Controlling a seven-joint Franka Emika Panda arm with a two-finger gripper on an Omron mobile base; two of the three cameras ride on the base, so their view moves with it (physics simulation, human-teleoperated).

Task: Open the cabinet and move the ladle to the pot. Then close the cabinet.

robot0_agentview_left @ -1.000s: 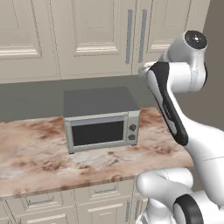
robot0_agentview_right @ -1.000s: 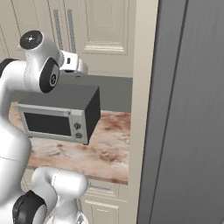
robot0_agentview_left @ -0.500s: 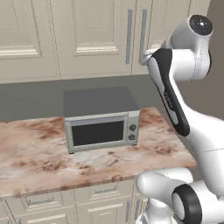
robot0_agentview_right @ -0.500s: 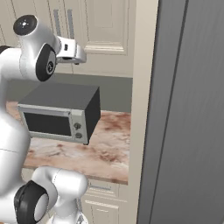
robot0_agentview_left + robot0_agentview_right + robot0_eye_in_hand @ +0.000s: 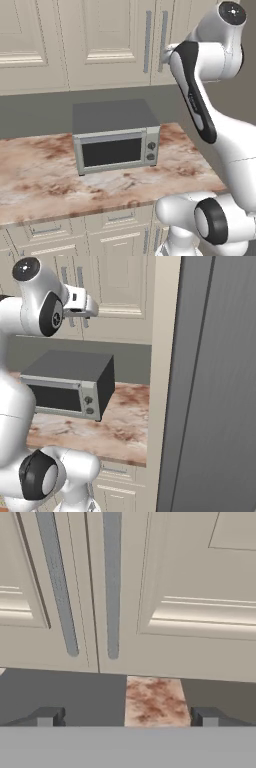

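Closest to my hand camera, the jaws (image 5: 125, 717) stand spread as wide as they go, one dark tip at 8 o'clock and the other at 4 o'clock, with nothing between them. Past the tips I look down on a strip of marbled brown table (image 5: 156, 701) at 6 o'clock, flanked by dark grey. From the left base camera the microwave (image 5: 116, 135) sits on that table at about the frame centre, its door shut and two knobs on its right side. Farther back and higher, the cabinet (image 5: 190, 592) hangs on the wall with its cream raised-panel doors closed; two long grey bar handles (image 5: 112, 582) run vertically side by side at 11 and 12 o'clock in my hand camera, one on each door beside the seam. In the right base camera the hand is raised in front of those handles, near them but apart. I cannot see the ladle; the doors are shut.
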